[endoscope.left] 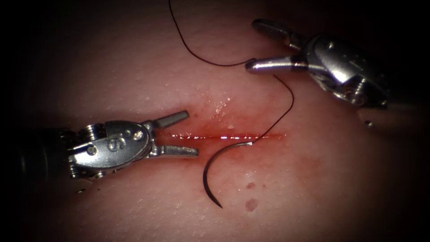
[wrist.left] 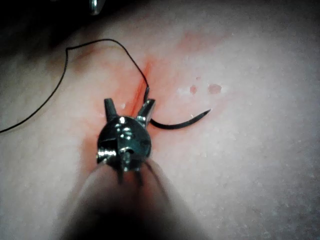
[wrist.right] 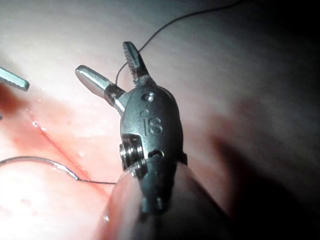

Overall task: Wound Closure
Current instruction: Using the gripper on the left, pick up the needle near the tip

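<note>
Needle (endoscope.left: 214, 168): dark, thin, strongly curved; it lies loose on the tissue just below the cut, held by neither hand, its thread end at the cut and its sharp point farthest from the cut; I judge it rests on the surface, not in the tissue, though its thread end at the cut's edge is too small to read for sure

Cut (endoscope.left: 224, 136): a thin red line running left to right, wet and shining, with red fluid (endoscope.left: 251, 205) staining the tissue around it and two small spots below it past the needle's point

Thread (endoscope.left: 286, 96): dark and fine; rises from the needle's end at the cut, bends up to the right hand, then runs on up and away to the left above the cut

Right hand (endoscope.left: 253, 45): above the cut and to its right, spread wide; the thread drapes against its lower finger rather than being pinched, so it holds nothing

Left hand (endoscope.left: 192, 133): at the cut's left end, spread, one finger on either side of the cut line, gripping nothing; probably placed to reach the needle

Tissue (endoscope.left: 134, 71): pale pink, pored, moist near the cut
</note>
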Controlling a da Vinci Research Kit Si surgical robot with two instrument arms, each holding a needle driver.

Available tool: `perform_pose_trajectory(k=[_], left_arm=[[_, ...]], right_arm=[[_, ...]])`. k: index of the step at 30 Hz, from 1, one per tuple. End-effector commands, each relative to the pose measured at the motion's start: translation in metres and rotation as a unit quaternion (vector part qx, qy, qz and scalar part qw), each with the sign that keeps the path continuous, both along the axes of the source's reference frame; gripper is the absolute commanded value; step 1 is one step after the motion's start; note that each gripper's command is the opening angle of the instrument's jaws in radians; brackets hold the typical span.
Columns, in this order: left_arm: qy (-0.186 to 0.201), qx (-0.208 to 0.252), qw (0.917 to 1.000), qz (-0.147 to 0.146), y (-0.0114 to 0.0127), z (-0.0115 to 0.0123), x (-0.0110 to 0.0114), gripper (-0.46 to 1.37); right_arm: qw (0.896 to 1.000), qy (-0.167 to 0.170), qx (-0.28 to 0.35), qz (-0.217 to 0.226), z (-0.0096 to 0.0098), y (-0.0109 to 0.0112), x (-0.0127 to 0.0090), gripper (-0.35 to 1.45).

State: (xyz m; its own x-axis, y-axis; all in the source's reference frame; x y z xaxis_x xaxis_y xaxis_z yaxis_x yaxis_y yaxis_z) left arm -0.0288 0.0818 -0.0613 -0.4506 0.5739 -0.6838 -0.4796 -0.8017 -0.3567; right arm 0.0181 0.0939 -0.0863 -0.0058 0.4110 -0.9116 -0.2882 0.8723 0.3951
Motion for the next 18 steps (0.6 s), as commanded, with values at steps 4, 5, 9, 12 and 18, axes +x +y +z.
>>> perform_pose_trajectory(k=[4, 5, 9, 12, 18], left_arm=[[0.0, -0.004, 1.0, 0.002, 0.0, 0.0, 0.0, 0.49], [0.0, -0.004, 1.0, 0.002, 0.0, 0.0, 0.0, 0.49], [-0.002, -0.008, 0.9999, 0.008, -0.0001, -0.0003, -0.0001, 0.52], [-0.003, -0.008, 0.9999, 0.01, 0.0, -0.0005, -0.0001, 0.52], [-0.005, -0.008, 0.9999, 0.009, 0.0002, -0.0006, -0.0001, 0.51]], right_arm=[[1.0, 0.001, 0.001, -0.001, -0.0002, 0.0, 0.0, 1.11], [1.0, 0.001, 0.001, -0.001, -0.0002, 0.0, 0.0, 1.11], [1.0, 0.001, 0.002, -0.001, -0.0003, 0.0, 0.0, 1.12], [1.0, 0.001, 0.002, -0.002, -0.0003, 0.0, 0.0, 1.12], [1.0, 0.001, 0.002, -0.002, -0.0003, 0.0, -0.0001, 1.12]])
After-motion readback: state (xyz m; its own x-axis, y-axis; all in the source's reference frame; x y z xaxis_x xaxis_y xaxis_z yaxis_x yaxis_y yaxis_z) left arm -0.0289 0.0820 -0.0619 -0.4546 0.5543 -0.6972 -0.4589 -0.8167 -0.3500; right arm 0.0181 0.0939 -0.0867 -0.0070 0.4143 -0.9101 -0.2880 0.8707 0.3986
